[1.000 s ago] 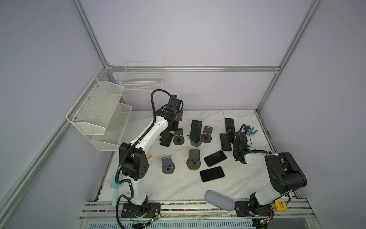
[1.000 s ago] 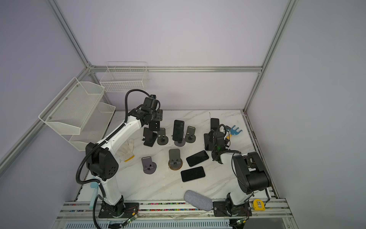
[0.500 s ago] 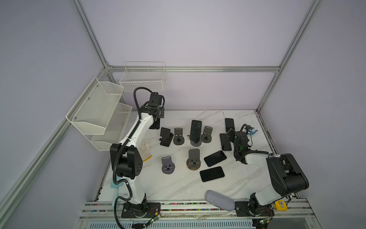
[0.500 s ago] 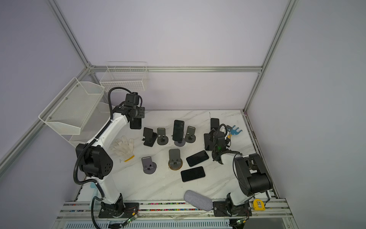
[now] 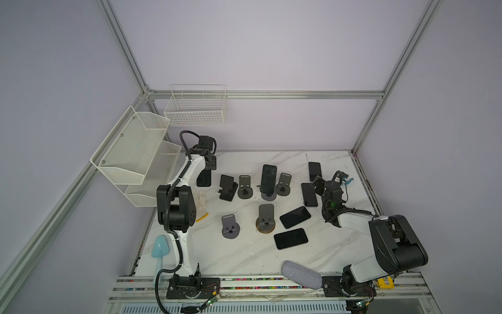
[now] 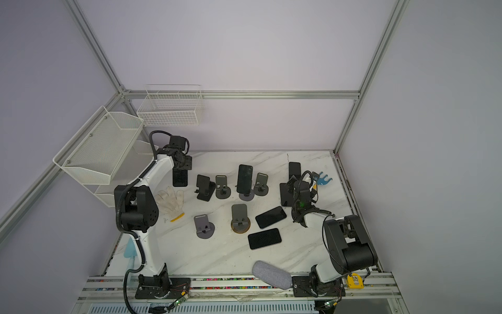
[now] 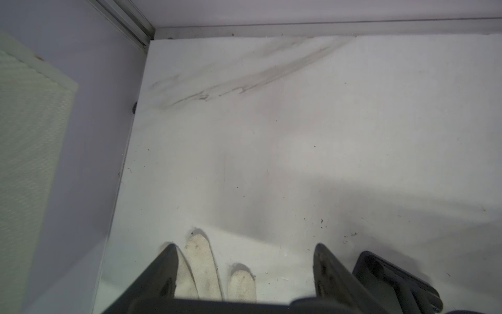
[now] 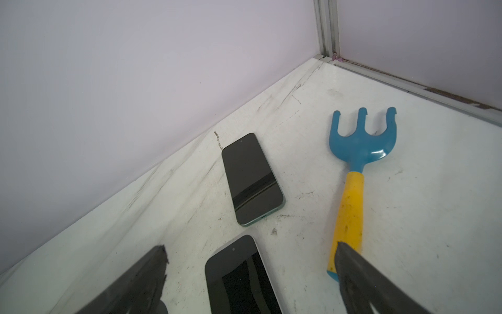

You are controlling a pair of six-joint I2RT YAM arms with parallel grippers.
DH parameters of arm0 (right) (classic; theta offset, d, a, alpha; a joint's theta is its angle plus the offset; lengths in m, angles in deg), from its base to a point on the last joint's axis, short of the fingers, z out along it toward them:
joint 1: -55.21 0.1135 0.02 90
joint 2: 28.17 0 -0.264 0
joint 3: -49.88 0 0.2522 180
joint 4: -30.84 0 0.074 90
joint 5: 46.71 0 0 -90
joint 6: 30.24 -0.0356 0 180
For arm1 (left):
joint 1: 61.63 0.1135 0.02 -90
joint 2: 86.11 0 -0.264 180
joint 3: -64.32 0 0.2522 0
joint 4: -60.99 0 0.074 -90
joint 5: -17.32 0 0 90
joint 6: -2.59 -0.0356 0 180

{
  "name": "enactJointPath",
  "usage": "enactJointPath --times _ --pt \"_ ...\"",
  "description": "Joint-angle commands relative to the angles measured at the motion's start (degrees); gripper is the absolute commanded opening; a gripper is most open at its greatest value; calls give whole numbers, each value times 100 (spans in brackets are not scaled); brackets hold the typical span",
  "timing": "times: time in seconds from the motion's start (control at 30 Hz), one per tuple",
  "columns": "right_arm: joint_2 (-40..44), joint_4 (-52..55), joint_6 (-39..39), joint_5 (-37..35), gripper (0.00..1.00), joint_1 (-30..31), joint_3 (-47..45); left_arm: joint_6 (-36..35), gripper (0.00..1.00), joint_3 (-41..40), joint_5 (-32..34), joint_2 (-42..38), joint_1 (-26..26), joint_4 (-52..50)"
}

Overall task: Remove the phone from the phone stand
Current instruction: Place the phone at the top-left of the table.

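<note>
The left claw [image 5: 208, 169] is clamped on the upper end of the phone [image 5: 204, 178]. The phone seems to hang upright, off the black stand [image 5: 227, 187] and just beside it, on the side where the glove [image 6: 171, 199] lies. The grip takes only a narrow strip of a smooth slab, so the phone may slip and strike the worktop [image 5: 244, 258] corner-first. Laid across the glove's fingers, it would rock. A swing back could topple the black stand. The right claw [image 8: 250, 246], jaws wide apart and empty, hovers well away from that stand.
</note>
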Motion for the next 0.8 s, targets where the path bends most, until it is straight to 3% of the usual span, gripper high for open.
enactJointPath --times 0.0,0.5,0.77 --pt "-109 29 10 55 97 31 38 -9 56 504 -258 12 39 69" --pt "-63 188 18 -69 97 30 13 289 55 828 -1044 1274 187 185" --pt "-88 138 -12 -22 97 31 3 527 55 874 -1369 1376 185 159"
